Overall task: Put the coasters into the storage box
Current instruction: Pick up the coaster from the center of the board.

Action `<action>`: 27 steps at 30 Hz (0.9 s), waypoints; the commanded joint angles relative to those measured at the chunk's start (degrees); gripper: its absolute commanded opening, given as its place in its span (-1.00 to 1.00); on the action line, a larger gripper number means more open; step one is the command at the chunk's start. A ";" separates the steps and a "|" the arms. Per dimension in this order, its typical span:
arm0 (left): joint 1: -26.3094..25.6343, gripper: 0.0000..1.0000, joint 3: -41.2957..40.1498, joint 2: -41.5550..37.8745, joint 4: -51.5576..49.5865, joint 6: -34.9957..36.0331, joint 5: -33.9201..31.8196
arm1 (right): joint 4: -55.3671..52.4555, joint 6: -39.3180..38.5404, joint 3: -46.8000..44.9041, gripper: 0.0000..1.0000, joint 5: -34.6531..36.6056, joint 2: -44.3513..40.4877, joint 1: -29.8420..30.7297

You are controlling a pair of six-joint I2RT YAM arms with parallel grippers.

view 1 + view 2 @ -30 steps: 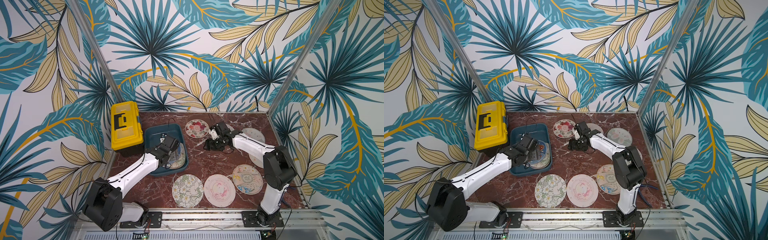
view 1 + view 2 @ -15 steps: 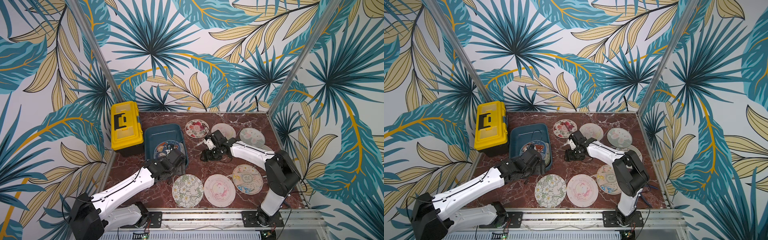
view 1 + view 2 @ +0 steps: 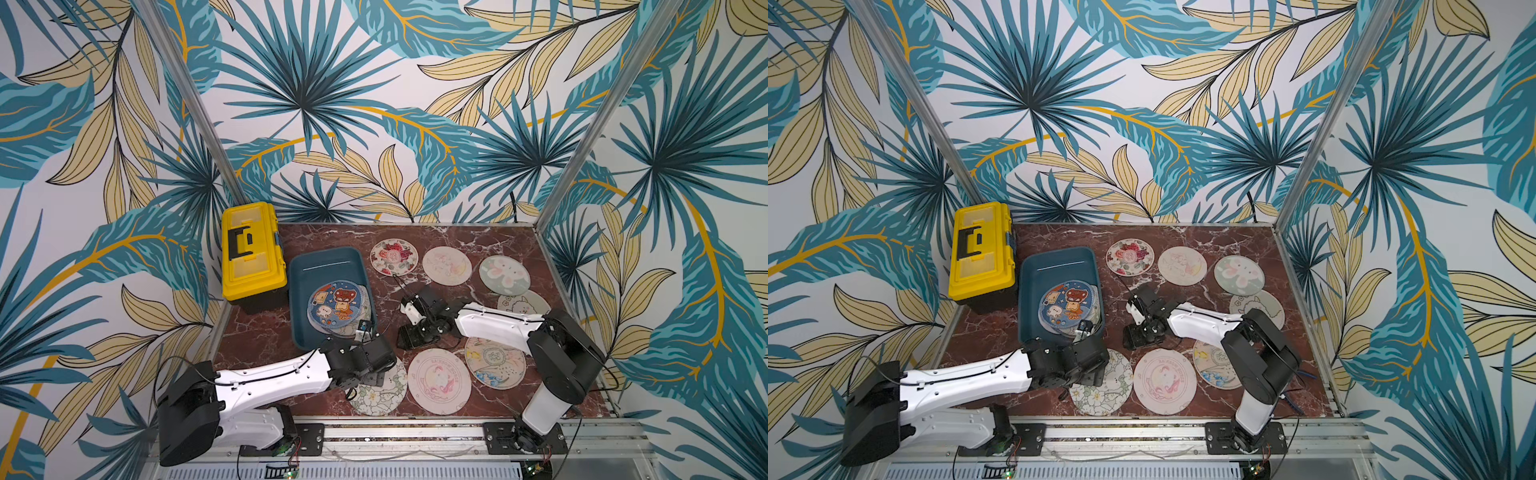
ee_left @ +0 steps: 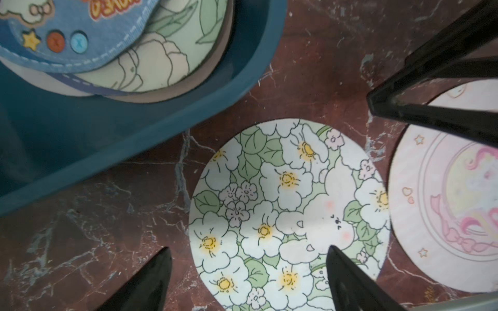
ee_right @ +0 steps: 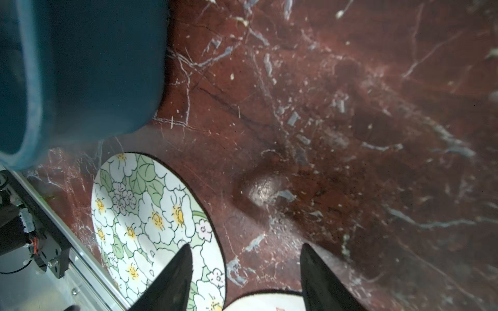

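Observation:
The dark teal storage box (image 3: 324,259) holds a few stacked coasters, a blue cartoon one (image 3: 336,305) on top. Several more coasters lie flat on the marble table. My left gripper (image 4: 248,254) is open and empty, low over the white-flower coaster (image 4: 288,210) in front of the box (image 4: 134,129); in both top views its wrist covers part of that coaster (image 3: 380,395) (image 3: 1100,392). My right gripper (image 5: 245,249) is open and empty over bare marble at mid-table (image 3: 415,338), between the flower coaster (image 5: 151,215) and a pale pink coaster (image 3: 439,381).
A yellow toolbox (image 3: 253,249) stands left of the box. Rose (image 3: 393,257), pink (image 3: 446,265) and green bunny (image 3: 504,274) coasters lie along the back, a cream one (image 3: 523,301) and a blue-edged one (image 3: 494,361) by the right arm. The metal rail (image 3: 395,432) bounds the front.
My left gripper has pulled out of the storage box towards the front and now hangs over the flower coaster. The right gripper has drifted from the back coasters to mid-table.

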 commanded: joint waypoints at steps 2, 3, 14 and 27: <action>-1.21 0.80 -3.20 -0.13 -0.50 -2.27 -1.92 | 1.92 1.19 -1.90 0.27 0.42 -1.49 1.72; -1.38 0.80 -3.90 -0.26 -0.37 -2.58 -1.88 | 1.96 1.13 -1.97 0.27 0.51 -1.55 2.14; -4.01 0.79 -7.54 2.99 3.19 -3.39 -1.32 | -0.17 0.64 -3.04 0.27 -0.64 -1.82 5.71; -5.23 0.79 -8.98 10.72 7.99 -5.99 -1.64 | -0.35 2.11 -2.89 0.19 -2.28 -0.17 8.27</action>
